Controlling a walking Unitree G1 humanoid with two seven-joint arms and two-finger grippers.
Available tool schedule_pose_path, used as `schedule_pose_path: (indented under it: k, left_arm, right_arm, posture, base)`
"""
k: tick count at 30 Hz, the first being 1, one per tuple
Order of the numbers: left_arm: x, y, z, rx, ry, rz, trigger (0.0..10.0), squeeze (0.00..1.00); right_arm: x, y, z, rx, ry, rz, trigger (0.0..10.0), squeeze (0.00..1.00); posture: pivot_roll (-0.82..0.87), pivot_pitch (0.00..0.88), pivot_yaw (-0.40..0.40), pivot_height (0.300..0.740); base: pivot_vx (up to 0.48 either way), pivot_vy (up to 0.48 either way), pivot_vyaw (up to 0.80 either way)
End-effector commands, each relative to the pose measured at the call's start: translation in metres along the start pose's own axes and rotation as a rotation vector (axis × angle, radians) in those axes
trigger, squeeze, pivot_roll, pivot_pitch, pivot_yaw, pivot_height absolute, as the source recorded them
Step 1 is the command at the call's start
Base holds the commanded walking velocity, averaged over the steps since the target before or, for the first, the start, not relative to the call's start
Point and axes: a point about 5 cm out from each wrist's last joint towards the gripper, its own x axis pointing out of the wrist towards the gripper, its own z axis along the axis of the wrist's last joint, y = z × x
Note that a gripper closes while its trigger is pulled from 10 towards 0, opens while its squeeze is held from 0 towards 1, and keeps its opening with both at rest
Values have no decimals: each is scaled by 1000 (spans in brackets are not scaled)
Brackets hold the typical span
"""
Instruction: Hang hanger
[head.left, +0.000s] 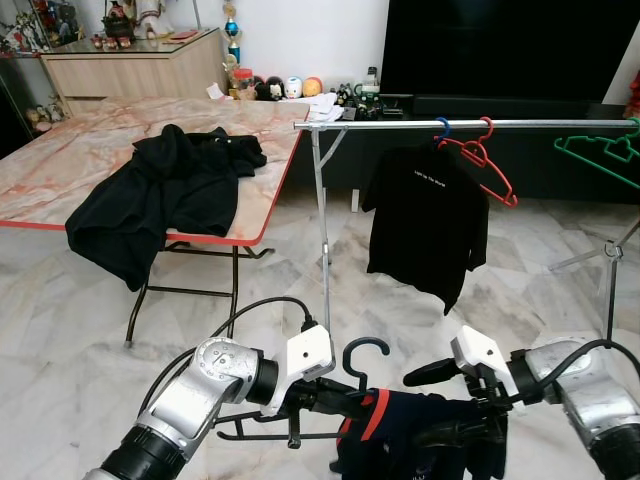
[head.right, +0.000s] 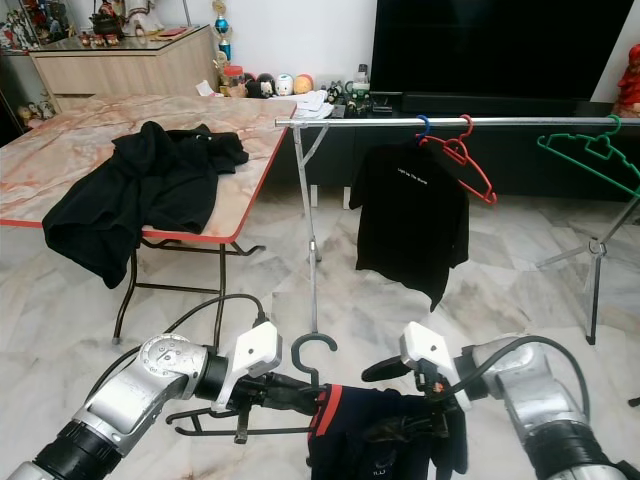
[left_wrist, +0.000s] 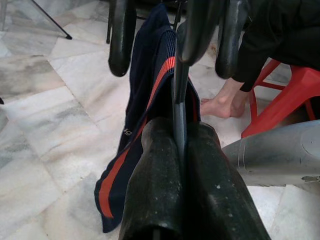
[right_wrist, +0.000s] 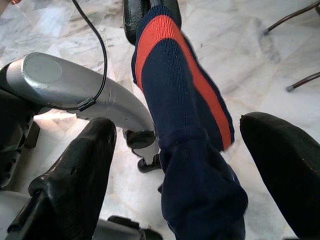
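A dark hanger (head.left: 364, 351) carries a navy garment with an orange stripe (head.left: 400, 430), low in front of me. My left gripper (head.left: 340, 400) is shut on the hanger's bar just under the hook; in the left wrist view its fingers (left_wrist: 155, 170) pinch the thin bar (left_wrist: 179, 95). My right gripper (right_wrist: 180, 170) is open, its fingers (right_wrist: 75, 170) wide apart on either side of the garment's shoulder (right_wrist: 190, 150). The metal rail (head.left: 470, 124) crosses ahead below head height, well beyond both grippers.
On the rail hang a black T-shirt (head.left: 425, 220), a red hanger (head.left: 482, 160) and a green hanger (head.left: 600, 150). A folding table (head.left: 270, 190) with a black garment (head.left: 160, 195) stands to the left. A person's foot (left_wrist: 220, 106) and a red stool (left_wrist: 285, 95) are close by.
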Motion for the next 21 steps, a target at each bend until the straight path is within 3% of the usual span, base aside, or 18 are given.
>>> schedule_pose_path:
  k: [1,6,7,8,9,10,11,21]
  left_arm:
    - [-2,2,14,50,-16,-7,10000,0]
    - [-2,0,19,61,-21,-13,10000,0]
    - [-2,0,19,64,-22,-14,10000,0]
    - [-1,0,20,65,-22,-15,10000,0]
    - [-1,0,20,69,-21,-17,10000,0]
    - [-1,0,20,70,-20,-17,10000,0]
    - [-1,0,20,72,-20,-17,10000,0]
    - [-1,2,24,85,-22,1,10000,0]
  right_arm:
    - [4,-8,7,-26,-12,-53,10000,0]
    - [13,-5,4,15,-24,32,10000,0]
    - [14,-5,4,19,-24,41,9098,0]
    - [14,-5,4,22,-25,47,9098,0]
    - [16,-5,5,22,-26,49,1686,0]
    - [16,-6,5,21,-26,46,1686,0]
    - [17,-7,5,21,-27,46,0,0]
    - [20,-7,-1,31,10,38,0,0]
  posture:
    - [-60,2,41,740]
    - [-50,11,38,740]
    - [-49,12,36,740]
    - [-47,13,35,740]
    - [-47,13,35,740]
    - [-44,16,34,740]
    - [-44,16,34,740]
    - [-39,21,32,740]
  base:
    - [0,0,0]
    - [0,0,0]
    - [0,0,0]
    - [0,0,0]
    - [0,0,0]
    - [0,0,0]
    - [0,0,0]
    - [0,0,0]
